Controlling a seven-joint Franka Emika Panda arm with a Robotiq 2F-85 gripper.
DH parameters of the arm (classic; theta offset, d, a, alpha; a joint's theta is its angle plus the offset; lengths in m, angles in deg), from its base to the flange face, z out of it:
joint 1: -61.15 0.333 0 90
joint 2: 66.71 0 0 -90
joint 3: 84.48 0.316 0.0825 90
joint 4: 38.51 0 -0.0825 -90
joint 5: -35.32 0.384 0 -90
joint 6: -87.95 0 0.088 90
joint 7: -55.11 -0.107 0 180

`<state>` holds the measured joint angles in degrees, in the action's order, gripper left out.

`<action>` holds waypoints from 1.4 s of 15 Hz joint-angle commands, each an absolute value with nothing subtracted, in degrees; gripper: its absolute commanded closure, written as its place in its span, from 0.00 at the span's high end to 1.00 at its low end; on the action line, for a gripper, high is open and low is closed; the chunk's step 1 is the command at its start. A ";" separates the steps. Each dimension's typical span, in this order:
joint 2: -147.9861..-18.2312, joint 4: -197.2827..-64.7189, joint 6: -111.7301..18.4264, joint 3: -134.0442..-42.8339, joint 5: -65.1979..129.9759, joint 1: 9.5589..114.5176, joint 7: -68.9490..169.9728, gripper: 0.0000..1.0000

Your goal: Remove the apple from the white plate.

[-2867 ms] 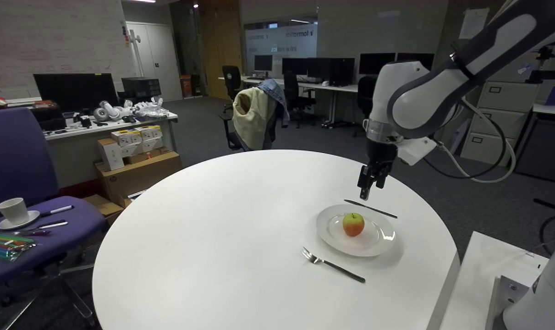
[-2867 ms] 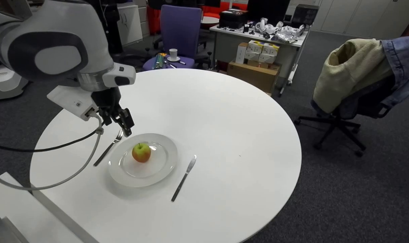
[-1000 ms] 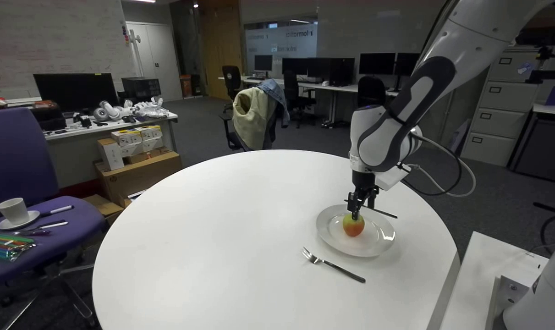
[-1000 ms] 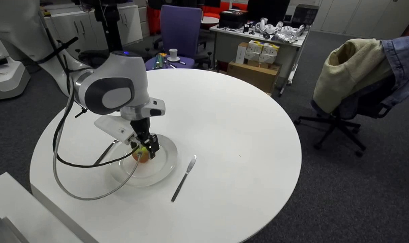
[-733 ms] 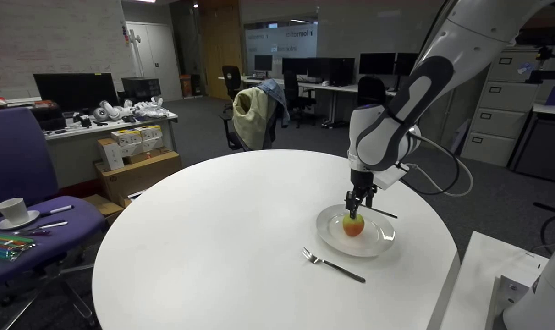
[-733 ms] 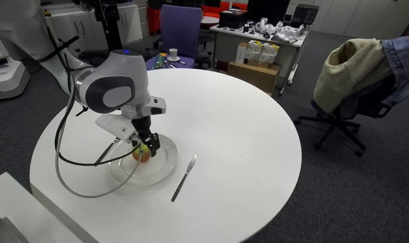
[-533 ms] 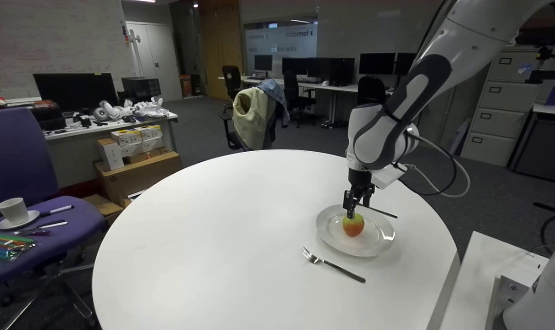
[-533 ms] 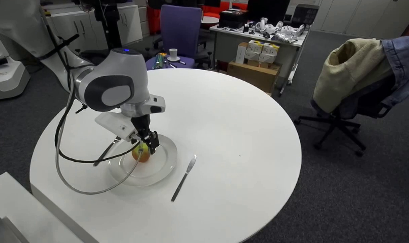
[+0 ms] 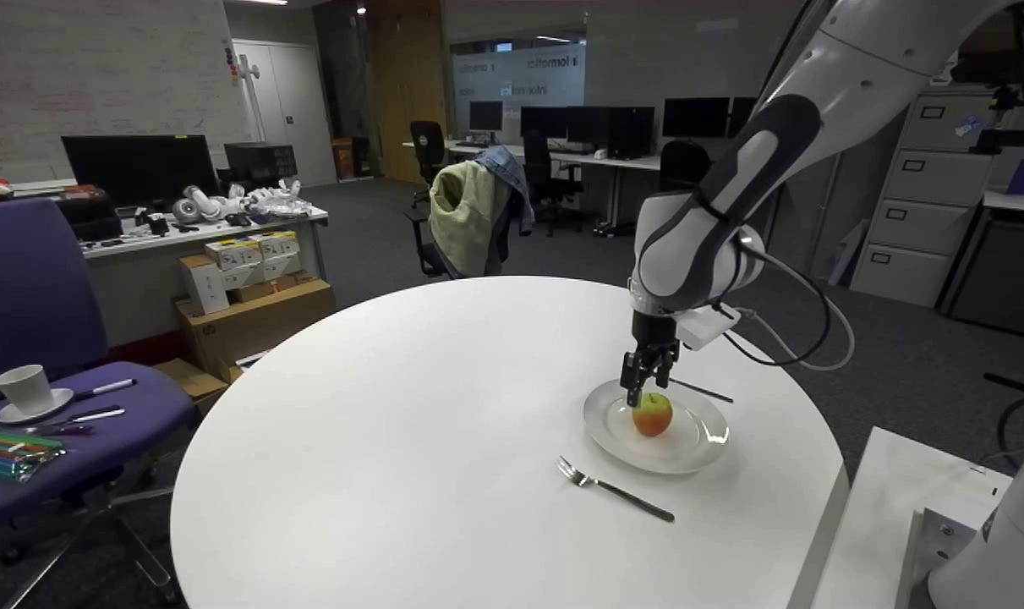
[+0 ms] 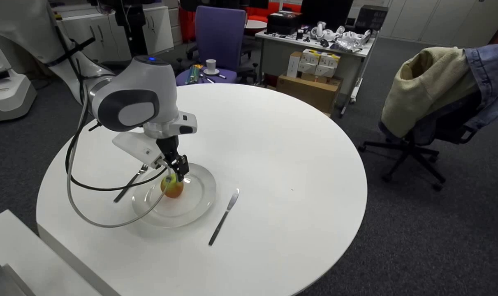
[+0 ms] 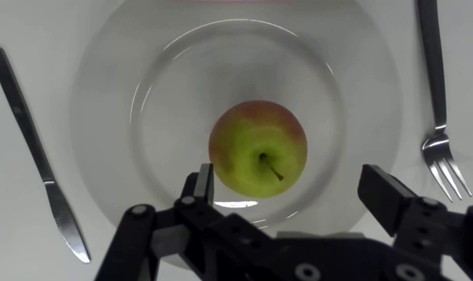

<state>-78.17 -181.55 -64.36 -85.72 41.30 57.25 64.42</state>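
In the wrist view, we see the gripper [image 11: 288, 175] spread wide and holding nothing; the apple [image 11: 257, 144] sits on the white plate [image 11: 99, 117], nearer the finger [image 11: 203, 182] on the side of the knife [image 11: 36, 152]. In an exterior view, one fingertip [image 9: 634, 398] hangs beside the apple's upper part; we cannot tell whether they touch. In an exterior view, a grey cable [image 10: 107, 226] crosses in front of the apple. We judge the step to be lining up; next, we should centre the gripper over the apple, lower around it, then squeeze.
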 commanded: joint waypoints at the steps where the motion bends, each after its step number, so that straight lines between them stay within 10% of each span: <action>1: -79.64 -180.59 -65.31 -84.63 43.06 56.05 67.34 1.00; 21: -80.51 -180.52 -64.13 -86.10 35.92 57.14 65.89 1.00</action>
